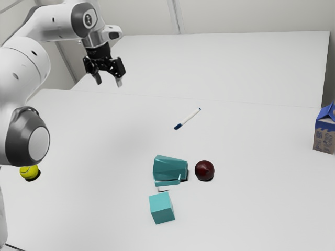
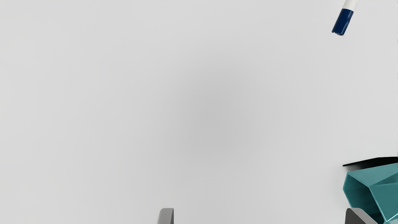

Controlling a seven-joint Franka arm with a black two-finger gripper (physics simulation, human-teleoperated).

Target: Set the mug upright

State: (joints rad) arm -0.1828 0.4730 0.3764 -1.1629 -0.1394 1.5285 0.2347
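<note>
The teal faceted mug lies on its side on the table, its handle toward the teal cube in the exterior view. High above the table, toward the exterior view's upper left, the gripper stands open and well apart from the mug. In the wrist view the gripper has widely spaced fingertips with nothing held between them. Part of the mug shows there near one fingertip, its dark opening visible; the rest is cut off.
A dark red ball sits close beside the mug, and a teal cube is near its handle. A blue-capped marker, a tennis ball and a blue-topped carton also rest on the white table.
</note>
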